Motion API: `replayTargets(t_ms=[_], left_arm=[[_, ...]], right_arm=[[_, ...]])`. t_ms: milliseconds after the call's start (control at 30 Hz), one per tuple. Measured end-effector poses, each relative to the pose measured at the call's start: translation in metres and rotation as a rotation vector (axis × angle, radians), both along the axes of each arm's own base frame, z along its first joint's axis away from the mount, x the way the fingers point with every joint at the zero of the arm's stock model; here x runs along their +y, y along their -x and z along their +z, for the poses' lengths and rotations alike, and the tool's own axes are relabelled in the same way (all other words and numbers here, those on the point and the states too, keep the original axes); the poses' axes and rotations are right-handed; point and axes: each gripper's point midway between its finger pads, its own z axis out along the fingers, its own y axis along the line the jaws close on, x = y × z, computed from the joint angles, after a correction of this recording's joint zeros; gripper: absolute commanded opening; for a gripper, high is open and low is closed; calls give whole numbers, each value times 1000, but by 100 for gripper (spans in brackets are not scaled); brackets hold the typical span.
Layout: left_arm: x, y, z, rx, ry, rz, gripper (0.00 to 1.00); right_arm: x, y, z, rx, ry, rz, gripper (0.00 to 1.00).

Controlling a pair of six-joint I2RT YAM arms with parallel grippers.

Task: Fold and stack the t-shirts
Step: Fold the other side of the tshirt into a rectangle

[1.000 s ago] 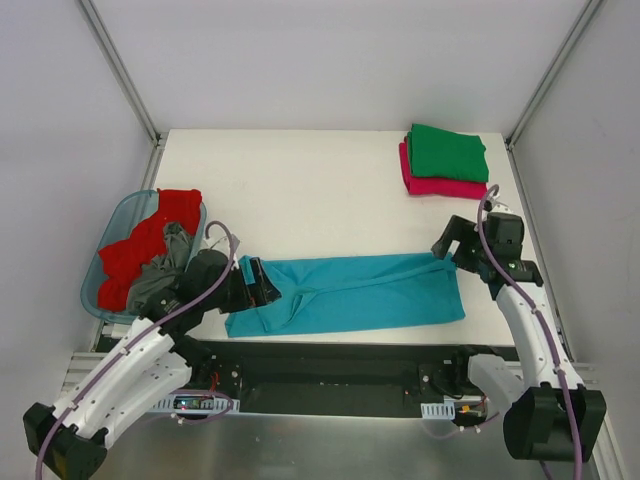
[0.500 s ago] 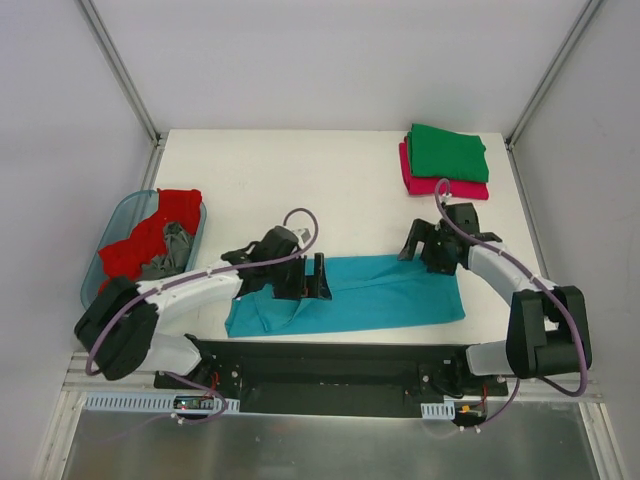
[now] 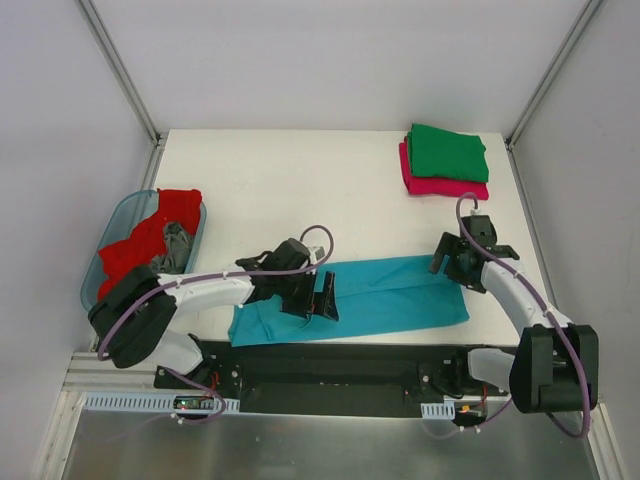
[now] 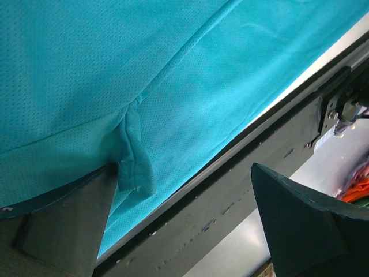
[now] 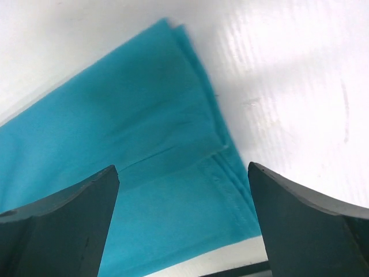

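A teal t-shirt [image 3: 400,295], folded into a long strip, lies along the table's near edge. My left gripper [image 3: 322,297] is open low over its left-middle part. In the left wrist view [image 4: 184,231] the jaws straddle the shirt's near edge [image 4: 173,104], by a folded sleeve hem [image 4: 135,170]. My right gripper [image 3: 450,262] is open over the shirt's right end. The right wrist view [image 5: 184,225] shows the hemmed corner [image 5: 173,190] between the jaws. A folded green shirt [image 3: 446,152] lies on a folded pink-red shirt [image 3: 440,186] at the back right. Red [image 3: 140,245] and grey [image 3: 170,262] shirts lie in the basket.
A translucent blue basket [image 3: 112,232] stands at the left edge of the white table [image 3: 300,190]. The black front rail [image 4: 242,173] runs just below the teal shirt. Metal frame posts rise at both back corners.
My left gripper has moved right along the teal shirt from its left end to its left-middle. My right gripper moved left, then back right and nearer, over the shirt's right end.
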Motion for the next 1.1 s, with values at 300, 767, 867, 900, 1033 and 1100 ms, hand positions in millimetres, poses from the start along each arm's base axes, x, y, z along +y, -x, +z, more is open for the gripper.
replayTargets(t_ms=[300,767,867,900,1033,1100], left_arm=[[6,6,47,-124,95,-16,99],[3,7,35,-129,36,-41,99],[-3,15,24,-95,23,-75,99],[-5,18,19,-82,15,-88,99],[-12,23,-1,-24,-24,-116,99],[-15,23,0,-11,-14,-122,99]], right_arm=[[-4,7,28,-89,-12,9,96],[46,-13,62,-264,-239,204,96],[55,-22,57,-260,-287,226,96],[59,-25,53,-246,-308,232,96],[69,-29,30,-164,-366,234,96],[71,-29,21,-133,-377,230,96]])
